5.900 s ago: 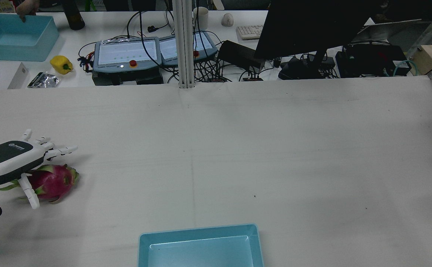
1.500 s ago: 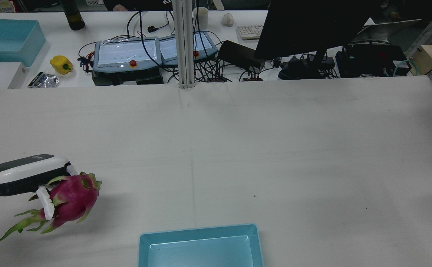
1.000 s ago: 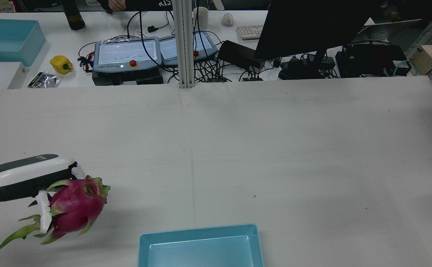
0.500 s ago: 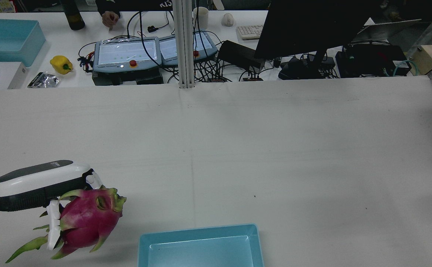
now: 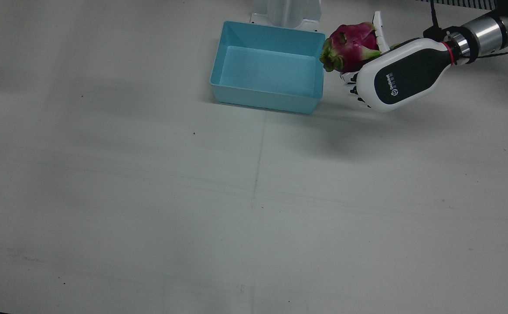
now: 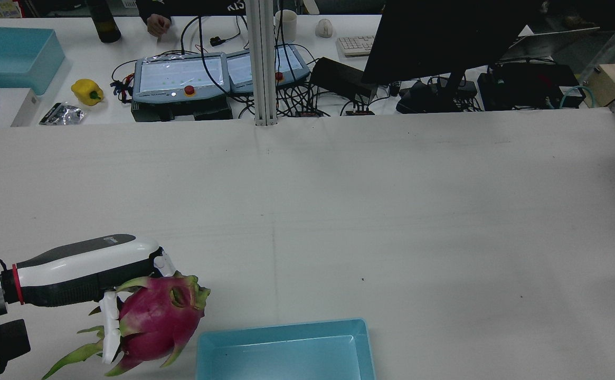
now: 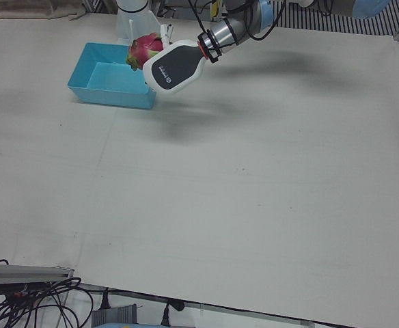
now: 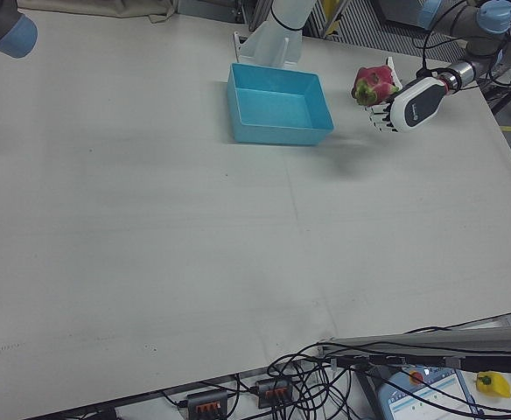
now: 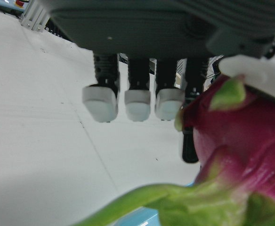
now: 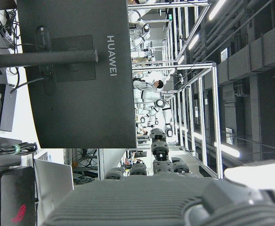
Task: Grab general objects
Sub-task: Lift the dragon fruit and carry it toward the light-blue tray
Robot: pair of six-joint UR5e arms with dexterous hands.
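Lifted off the counter, the dragon fruit now hangs just beside the blue bin, clutched by the left robot hand. Its grip looks partial, so the fruit could slip out short of the rim.

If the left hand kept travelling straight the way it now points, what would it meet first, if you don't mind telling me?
Probably the blue bin. The left hand, shut on the dragon fruit, points toward its near wall. The hand looks raised above the table, so it might pass over the rim; depth is unclear.
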